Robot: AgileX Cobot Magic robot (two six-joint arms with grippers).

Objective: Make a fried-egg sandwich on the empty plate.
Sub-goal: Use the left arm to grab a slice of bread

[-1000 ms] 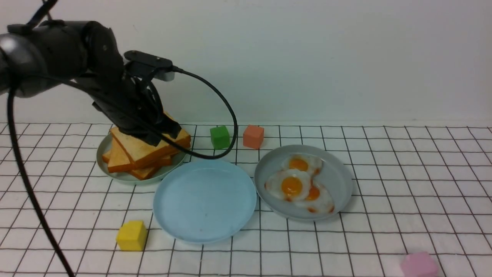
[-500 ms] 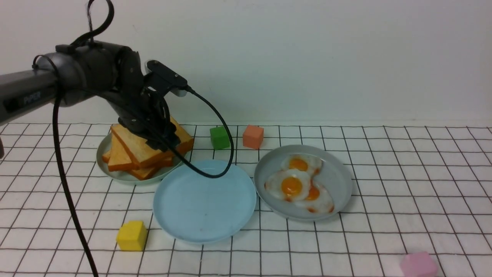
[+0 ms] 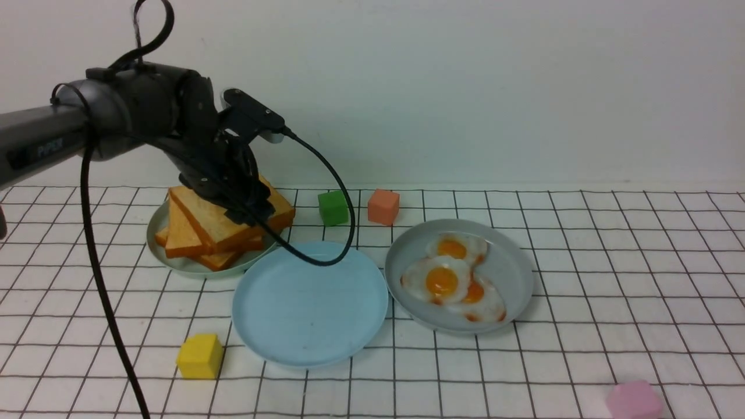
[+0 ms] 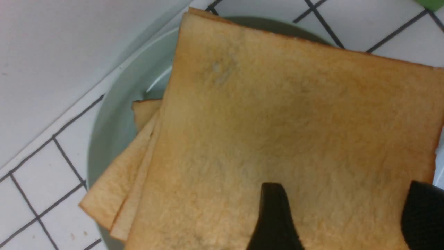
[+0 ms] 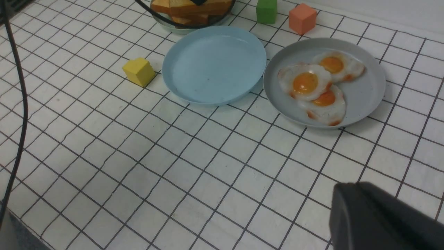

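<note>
My left gripper [image 4: 343, 201] has its two black fingers [image 4: 274, 215] spread wide and holds nothing. It is over the top slice of the toast stack [image 3: 215, 224]; I cannot tell whether it touches. My right gripper [image 5: 378, 218] is closed, high over the gridded tablecloth [image 3: 611, 302], well apart from the plates. The toast lies fanned on a grey-green plate [image 3: 174, 265] at far left. Just beside it sits the empty plate [image 3: 309, 302], sky blue, and next to that a grey-blue plate [image 3: 515, 273] with three overlapping fried eggs [image 3: 442, 280]. A green cube [image 3: 333, 208] and an orange cube [image 3: 383, 206] stand behind, a yellow cube [image 3: 199, 356] in front, and a pink cube [image 3: 634, 400] at the right.
</note>
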